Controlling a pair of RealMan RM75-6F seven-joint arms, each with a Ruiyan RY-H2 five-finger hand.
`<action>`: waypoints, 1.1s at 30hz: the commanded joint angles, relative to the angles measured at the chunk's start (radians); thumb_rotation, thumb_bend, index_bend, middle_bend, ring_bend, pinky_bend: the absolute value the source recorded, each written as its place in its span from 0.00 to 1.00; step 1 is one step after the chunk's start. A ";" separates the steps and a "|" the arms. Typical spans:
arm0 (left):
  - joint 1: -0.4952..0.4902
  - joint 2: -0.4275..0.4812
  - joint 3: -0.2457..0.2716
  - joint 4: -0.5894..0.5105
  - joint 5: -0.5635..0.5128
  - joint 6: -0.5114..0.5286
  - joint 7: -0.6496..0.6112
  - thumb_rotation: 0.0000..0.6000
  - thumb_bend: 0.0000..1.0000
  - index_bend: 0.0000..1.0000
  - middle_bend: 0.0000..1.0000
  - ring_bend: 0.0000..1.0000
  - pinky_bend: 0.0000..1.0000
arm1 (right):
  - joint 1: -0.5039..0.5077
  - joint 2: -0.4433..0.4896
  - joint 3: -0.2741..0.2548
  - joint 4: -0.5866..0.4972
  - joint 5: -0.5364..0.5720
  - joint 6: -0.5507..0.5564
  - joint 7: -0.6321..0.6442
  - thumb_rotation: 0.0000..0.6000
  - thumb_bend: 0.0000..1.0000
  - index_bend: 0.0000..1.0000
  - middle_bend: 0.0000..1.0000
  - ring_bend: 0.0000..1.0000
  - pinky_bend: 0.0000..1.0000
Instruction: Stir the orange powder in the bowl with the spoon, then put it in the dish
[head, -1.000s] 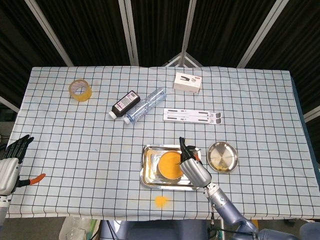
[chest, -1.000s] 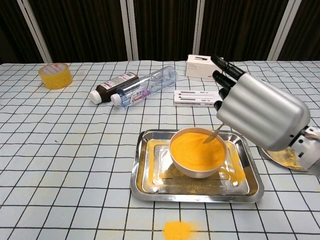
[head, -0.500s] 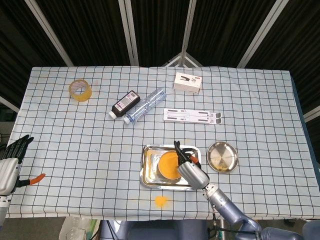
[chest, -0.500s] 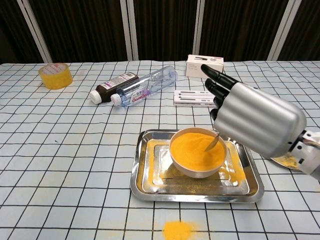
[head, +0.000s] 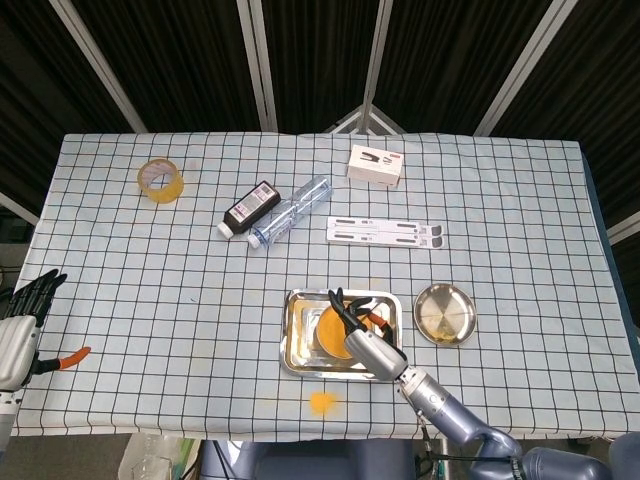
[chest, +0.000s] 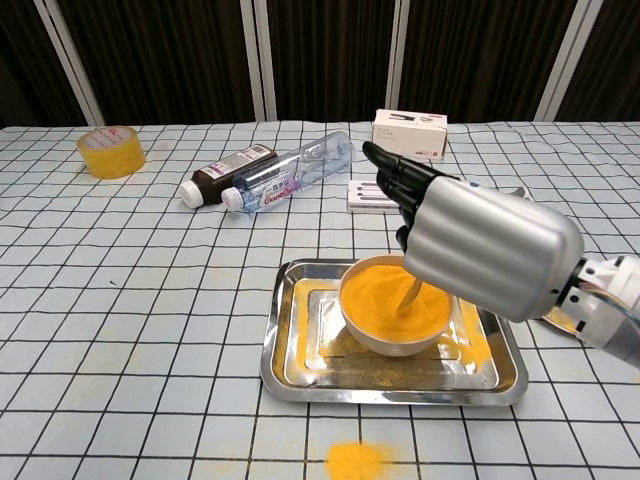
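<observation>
A bowl (chest: 375, 305) of orange powder stands in a steel tray (chest: 290, 372); in the head view the bowl (head: 332, 327) is partly covered. My right hand (chest: 478, 250) hovers over the bowl's right side and grips the spoon (chest: 410, 293), whose tip dips into the powder. From above, the right hand (head: 362, 338) lies across the tray (head: 292, 345). The round steel dish (head: 445, 313) sits just right of the tray, holding traces of powder. My left hand (head: 20, 322) hovers at the table's left edge with fingers extended, holding nothing.
Spilled orange powder (chest: 357, 460) lies in front of the tray. Behind it are a brown bottle (chest: 225, 170), a clear bottle (chest: 290, 172), a white strip (chest: 375, 195) and a white box (chest: 410, 133). A tape roll (chest: 110, 150) sits far left. The orange thing at my left hand is its thumb.
My right hand has shifted left over the bowl, sweeping the spoon leftward through the powder. The left hand has not moved.
</observation>
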 joint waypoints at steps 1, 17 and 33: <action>0.000 0.000 0.000 0.000 0.000 0.000 0.000 1.00 0.01 0.00 0.00 0.00 0.00 | -0.001 0.008 0.002 -0.005 0.004 -0.006 -0.011 1.00 0.58 0.61 0.51 0.18 0.00; 0.000 0.000 0.001 -0.001 -0.002 -0.001 0.004 1.00 0.01 0.00 0.00 0.00 0.00 | -0.038 0.007 0.035 -0.046 0.042 0.066 0.073 1.00 0.58 0.61 0.51 0.18 0.00; 0.002 -0.001 -0.005 -0.008 -0.005 0.007 0.007 1.00 0.01 0.00 0.00 0.00 0.00 | -0.177 0.074 0.070 0.093 0.177 0.274 0.387 1.00 0.58 0.61 0.51 0.18 0.00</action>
